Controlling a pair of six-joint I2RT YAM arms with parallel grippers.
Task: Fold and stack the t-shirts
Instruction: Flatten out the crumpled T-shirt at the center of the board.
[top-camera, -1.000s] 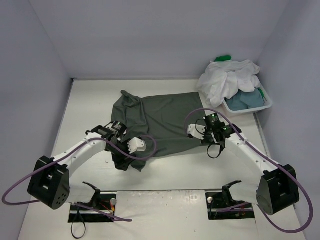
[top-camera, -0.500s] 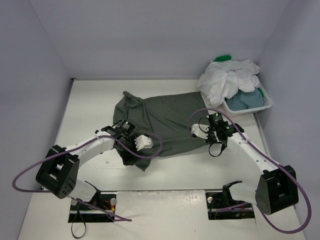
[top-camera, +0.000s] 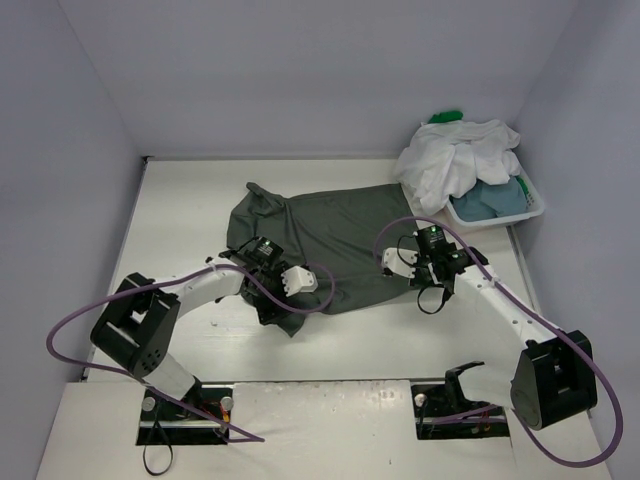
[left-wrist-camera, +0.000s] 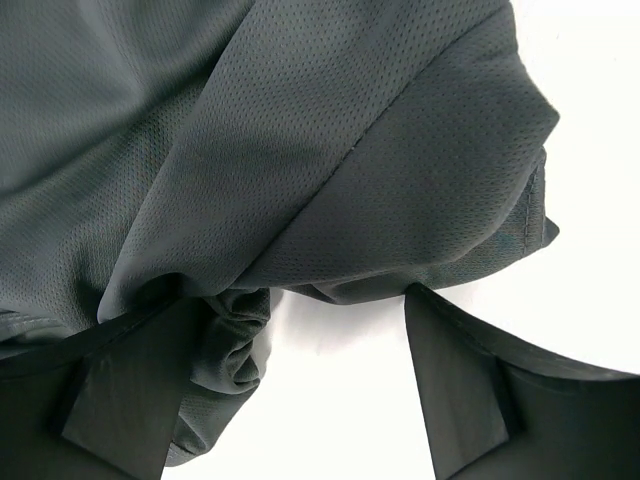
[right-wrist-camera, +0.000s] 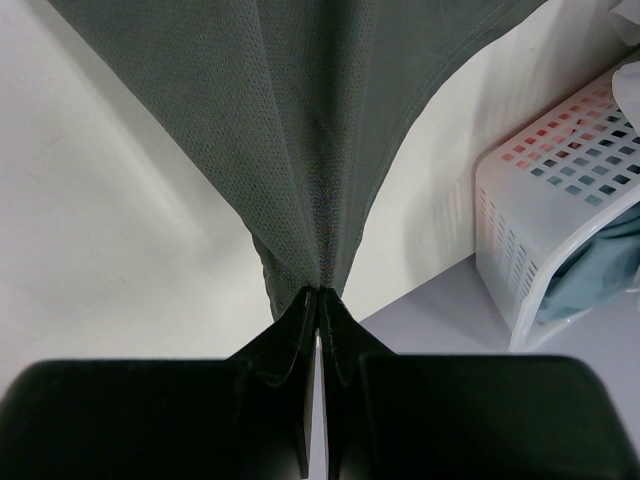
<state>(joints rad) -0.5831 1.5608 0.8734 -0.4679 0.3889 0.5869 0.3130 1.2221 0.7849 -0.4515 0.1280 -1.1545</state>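
Note:
A dark grey t-shirt (top-camera: 325, 235) lies spread on the white table, its near left corner bunched. My left gripper (top-camera: 271, 302) hovers over that corner. In the left wrist view it (left-wrist-camera: 300, 405) stands open, a fold of the dark grey t-shirt (left-wrist-camera: 300, 150) just beyond its fingertips and a bunch of cloth against the left finger (left-wrist-camera: 120, 400). My right gripper (right-wrist-camera: 320, 297) is shut on the shirt's right edge, pinching a ridge of cloth (right-wrist-camera: 310, 150). In the top view it (top-camera: 414, 280) sits at the shirt's near right. More t-shirts, white (top-camera: 455, 160), green (top-camera: 447, 117) and blue-grey (top-camera: 490, 198), are piled in the basket.
The white slotted basket (top-camera: 503, 217) stands at the back right against the wall, close behind my right arm; its side (right-wrist-camera: 560, 200) shows in the right wrist view. Purple cables loop off both arms. Grey-blue walls close the table on three sides.
My left arm has swung to the right along the shirt's near left corner and its jaws have opened wider. The right gripper has stayed shut on the shirt, almost still.

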